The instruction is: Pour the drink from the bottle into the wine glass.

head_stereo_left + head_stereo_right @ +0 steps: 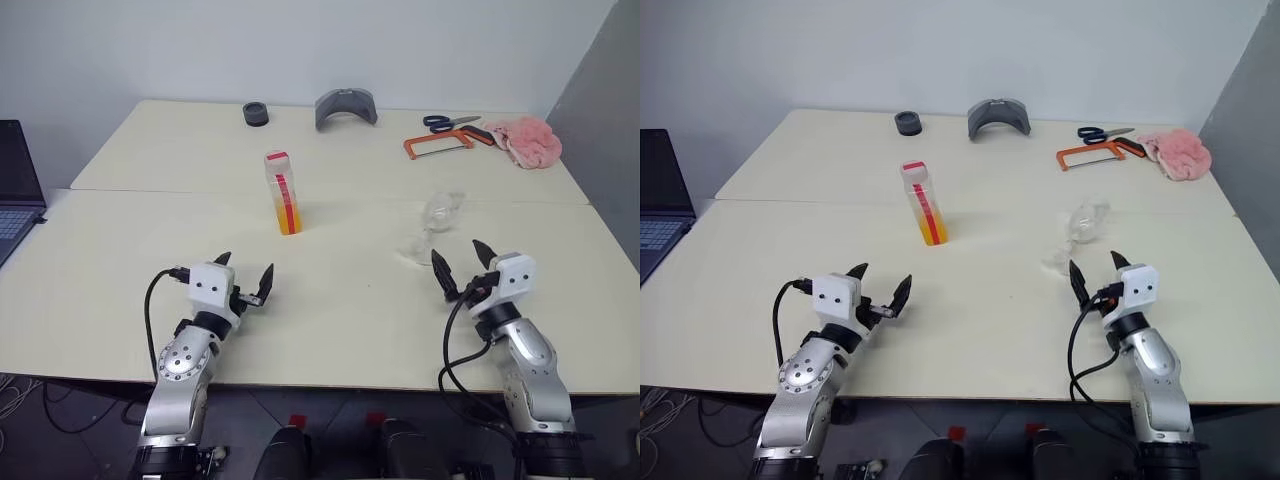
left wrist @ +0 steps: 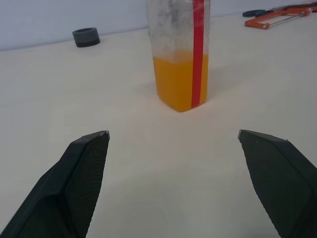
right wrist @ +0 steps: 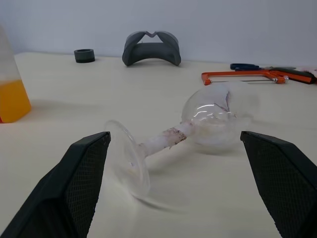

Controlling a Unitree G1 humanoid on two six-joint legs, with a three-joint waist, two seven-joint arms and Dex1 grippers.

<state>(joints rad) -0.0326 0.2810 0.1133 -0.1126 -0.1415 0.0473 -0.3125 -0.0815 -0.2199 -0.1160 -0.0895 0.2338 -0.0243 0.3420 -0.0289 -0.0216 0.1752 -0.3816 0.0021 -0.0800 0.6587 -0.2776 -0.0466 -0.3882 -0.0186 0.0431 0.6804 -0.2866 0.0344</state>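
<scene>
On the cream table [image 1: 330, 330], the bottle [image 1: 283, 192] stands upright near the middle, capped, with the orange drink [image 2: 178, 82] filling roughly its lower part and the red label strip running down its side. Short of the bottle and a little to its left, the left gripper [image 1: 246, 281] hovers just above the tabletop with its two black fingers [image 2: 81, 173] spread wide apart, holding and touching nothing; the bottle sits well ahead of the gap between them. To the right of the bottle, the wine glass [image 3: 198, 126] lies on its side, its round foot turned toward the right gripper [image 1: 460, 262] and its bowl pointing away toward the far edge. The right gripper's fingers [image 3: 84, 173] are likewise spread wide and empty, with the foot of the glass close in front of them but not touching. Beyond the bottle, along the far edge, lie a small black ring [image 1: 256, 114], a grey curved piece [image 1: 346, 107], blue-handled scissors [image 1: 448, 122], an orange hacksaw [image 1: 440, 146] and a pink cloth [image 1: 525, 140].
</scene>
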